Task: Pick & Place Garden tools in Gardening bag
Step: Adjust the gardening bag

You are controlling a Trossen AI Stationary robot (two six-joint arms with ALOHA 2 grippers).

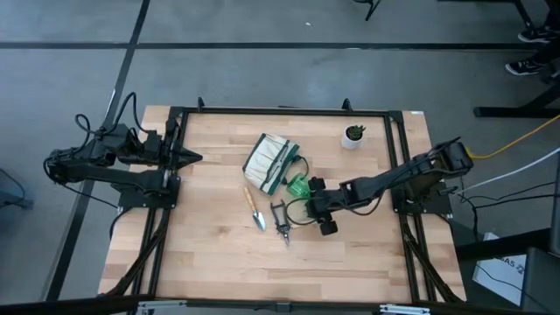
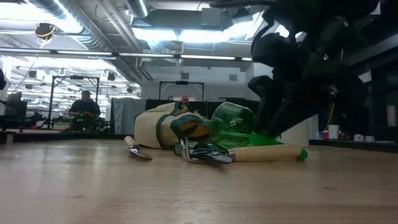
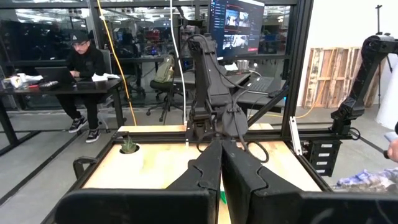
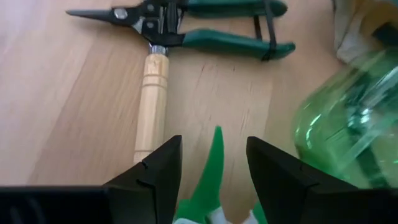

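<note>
The cream gardening bag (image 1: 269, 163) with green trim lies on its side at mid-table. The green translucent spray bottle (image 1: 299, 185) lies by the bag's near right corner and shows large in the right wrist view (image 4: 348, 118). A wooden-handled trowel (image 1: 254, 208) and the pruning shears (image 1: 282, 219) lie nearer the front edge. Another wooden handle (image 4: 152, 106) runs up to the shears (image 4: 186, 25). My right gripper (image 4: 214, 168) is open and low, its fingers on either side of the bottle's green trigger (image 4: 214, 155), with gaps showing. My left gripper (image 1: 188, 158) is shut at the table's left edge.
A small green plant in a white pot (image 1: 353, 135) stands at the far right. A black frame rail (image 1: 280, 111) runs round the table. A person sits at a desk (image 3: 81, 62) beyond the table. Bare wood (image 1: 201, 254) lies toward the near left.
</note>
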